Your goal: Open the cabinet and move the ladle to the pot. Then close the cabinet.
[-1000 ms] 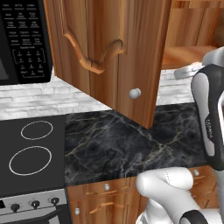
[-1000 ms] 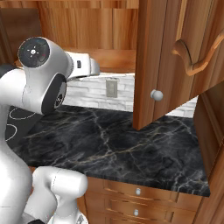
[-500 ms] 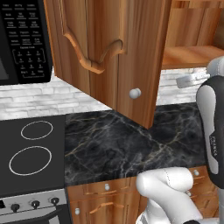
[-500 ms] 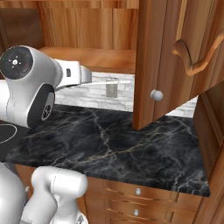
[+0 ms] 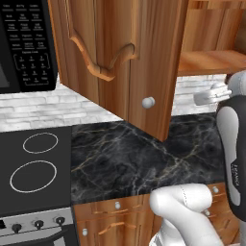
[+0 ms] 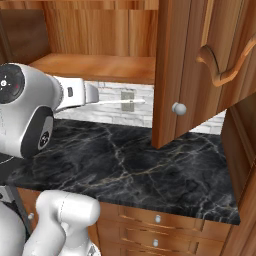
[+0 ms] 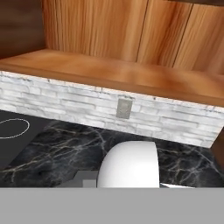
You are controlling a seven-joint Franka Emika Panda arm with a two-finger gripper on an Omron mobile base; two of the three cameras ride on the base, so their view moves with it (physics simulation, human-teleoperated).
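Observation:
The cabinet stands open, its two arched doors with round silver knobs swung out over the counter. Its wooden shelf is bare. My gripper hangs just below the shelf's front edge, between the doors, shut on the white ladle, whose thin handle sticks out to the right. In the hand view a white rounded part of the ladle hides my fingertips. From the left base view the hand peeks out right of the left door. The pot is out of view.
A black marble counter runs below, with drawer fronts under it. To the left sit the black microwave and a stovetop with ring burners. A wall outlet is on the white brick backsplash. A wooden side wall closes the right.
My hand has come down and back from shelf height to just below the shelf edge, carrying the ladle. The cabinet doors have not moved.

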